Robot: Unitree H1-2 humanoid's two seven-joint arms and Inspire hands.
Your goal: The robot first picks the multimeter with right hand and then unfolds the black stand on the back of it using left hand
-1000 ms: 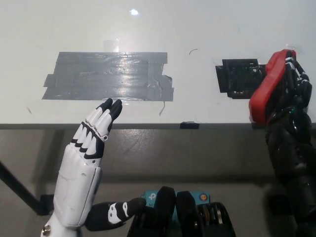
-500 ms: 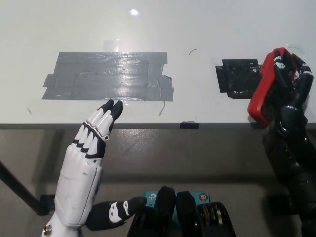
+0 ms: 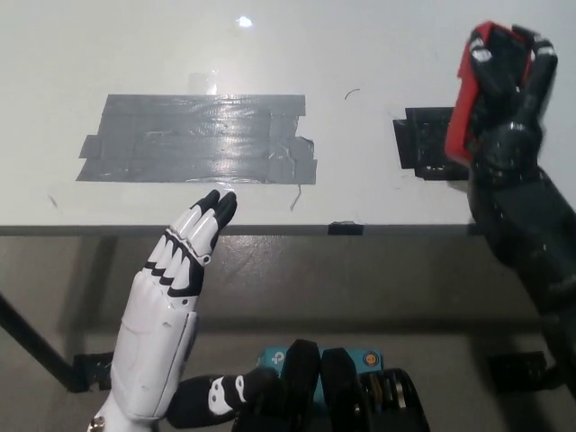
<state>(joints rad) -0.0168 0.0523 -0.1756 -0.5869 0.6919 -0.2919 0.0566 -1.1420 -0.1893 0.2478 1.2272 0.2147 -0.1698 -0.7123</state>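
Head view looks steeply down on a big white table (image 3: 378, 54) that fills the top half of the shot, with its front edge running straight across the middle and a plain grey-brown floor (image 3: 378, 297) below it. On the table's left-middle there's a wide patch of grey duct tape (image 3: 198, 139), several strips layered over each other, shiny under the light. Over to the right sits a smaller black square patch (image 3: 425, 144), partly hidden by the robot's arm. The black right hand (image 3: 504, 99) is raised above the table's right side, and it's got the multimeter (image 3: 470, 94) off the surface, red casing tilted up on edge, with the black fingers (image 3: 531, 67) wrapped round its right side and top so the red body sits against the palm. The white left hand (image 3: 175, 297) hangs in front of the table edge at lower left, holding nothing, fingers straight and close together, dark tips just reaching the edge below the tape. A bright light glare (image 3: 244, 22) shows near the top.
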